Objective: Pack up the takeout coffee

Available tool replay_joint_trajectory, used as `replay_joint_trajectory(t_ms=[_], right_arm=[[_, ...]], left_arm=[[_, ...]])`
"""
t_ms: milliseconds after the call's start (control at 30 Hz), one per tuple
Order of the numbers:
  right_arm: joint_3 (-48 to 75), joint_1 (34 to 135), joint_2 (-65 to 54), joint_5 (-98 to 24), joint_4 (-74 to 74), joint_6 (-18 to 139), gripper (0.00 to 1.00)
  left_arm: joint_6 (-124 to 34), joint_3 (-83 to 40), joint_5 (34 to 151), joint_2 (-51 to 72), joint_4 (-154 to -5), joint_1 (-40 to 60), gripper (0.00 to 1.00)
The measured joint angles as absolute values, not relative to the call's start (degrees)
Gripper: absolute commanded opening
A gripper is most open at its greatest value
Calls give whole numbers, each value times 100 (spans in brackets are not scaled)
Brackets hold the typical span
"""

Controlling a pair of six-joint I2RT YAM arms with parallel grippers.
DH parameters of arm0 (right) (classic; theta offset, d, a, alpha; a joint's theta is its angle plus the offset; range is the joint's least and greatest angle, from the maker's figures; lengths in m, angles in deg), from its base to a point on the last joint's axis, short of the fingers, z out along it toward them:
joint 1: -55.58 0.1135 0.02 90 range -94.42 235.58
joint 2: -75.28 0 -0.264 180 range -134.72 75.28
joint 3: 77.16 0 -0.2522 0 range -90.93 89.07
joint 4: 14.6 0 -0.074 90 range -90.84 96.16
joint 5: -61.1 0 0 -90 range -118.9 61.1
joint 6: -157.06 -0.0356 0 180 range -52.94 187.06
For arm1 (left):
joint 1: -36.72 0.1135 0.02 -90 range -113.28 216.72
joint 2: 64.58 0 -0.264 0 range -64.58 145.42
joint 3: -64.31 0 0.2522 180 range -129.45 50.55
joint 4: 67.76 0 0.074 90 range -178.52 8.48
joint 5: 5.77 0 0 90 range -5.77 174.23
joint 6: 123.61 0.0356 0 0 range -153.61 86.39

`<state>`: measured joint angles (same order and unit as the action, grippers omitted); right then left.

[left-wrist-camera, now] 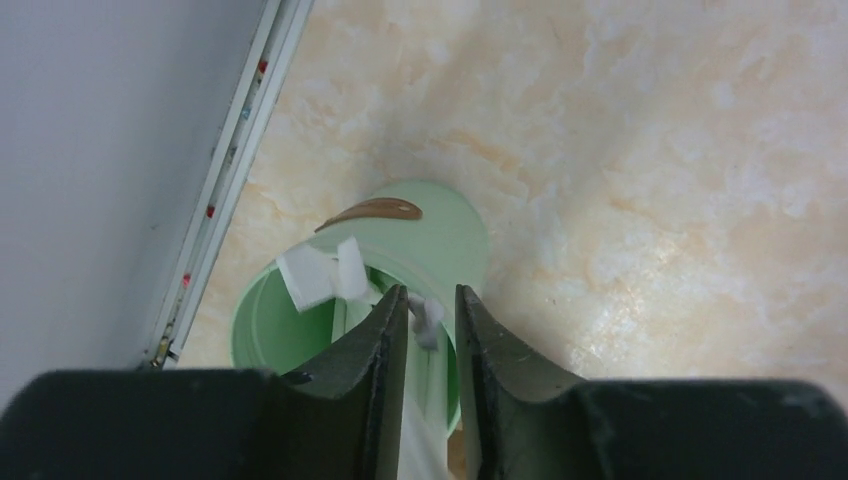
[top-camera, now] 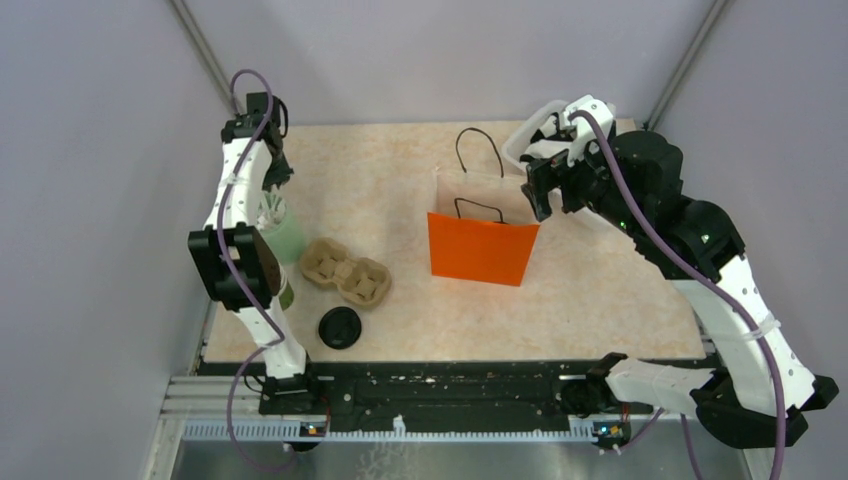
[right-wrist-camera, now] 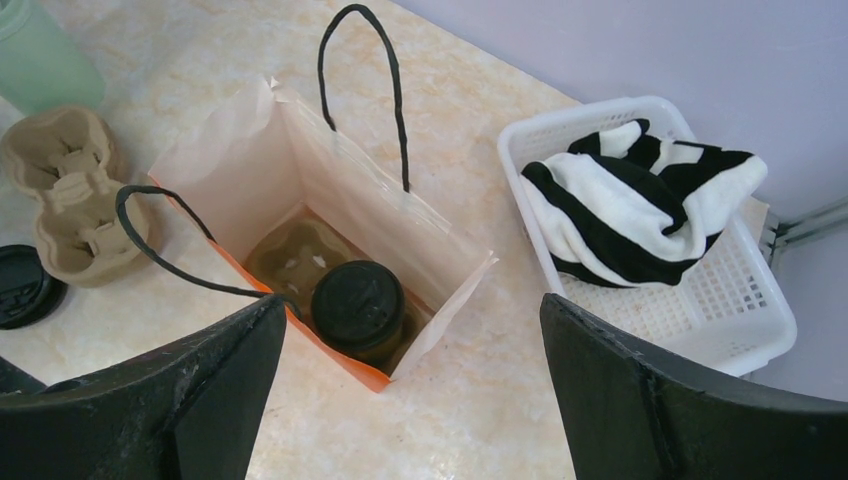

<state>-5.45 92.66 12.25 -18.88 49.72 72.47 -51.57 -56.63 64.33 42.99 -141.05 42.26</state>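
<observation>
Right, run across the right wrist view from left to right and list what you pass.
Cardboard cup carrier → orange paper bag, with the lidded coffee cup standing inside it → white plastic basket holding a black-and-white striped cloth.

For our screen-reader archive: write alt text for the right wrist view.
An open orange paper bag holds the black-lidded takeout coffee. The right end effector hangs above it, jaws wide apart. A white basket holding striped cloth sits at the picture's right, an empty cardboard carrier at its left.
</observation>
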Motion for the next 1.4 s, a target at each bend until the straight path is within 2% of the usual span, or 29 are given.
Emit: replay_joint_trajectory(t_ms=[100, 400, 667, 1133, 1400], right_arm=[[-545, 9266, 1225, -1885, 4970, 7260, 96], [-586, 9266, 1225, -1885, 5007, 7236, 96], [-744, 9266, 1387, -1914, 5033, 6933, 96], [-525, 9266, 2618, -1927, 4800, 5479, 96], [-558, 9266, 2646, -1901, 4800, 4992, 96]], left_arm=[[-5104, -5790, 6350, 4435, -14116, 4230, 15], [-5069, -6426, 6380, 4435, -14431, 4230, 9], [-5148, -6681, 6450, 3914, -14975, 4230, 8], [-5295, -7407, 6837, 1508, -15058, 4230, 6], [-5347, -7370, 6830, 1320, -15082, 4230, 5]])
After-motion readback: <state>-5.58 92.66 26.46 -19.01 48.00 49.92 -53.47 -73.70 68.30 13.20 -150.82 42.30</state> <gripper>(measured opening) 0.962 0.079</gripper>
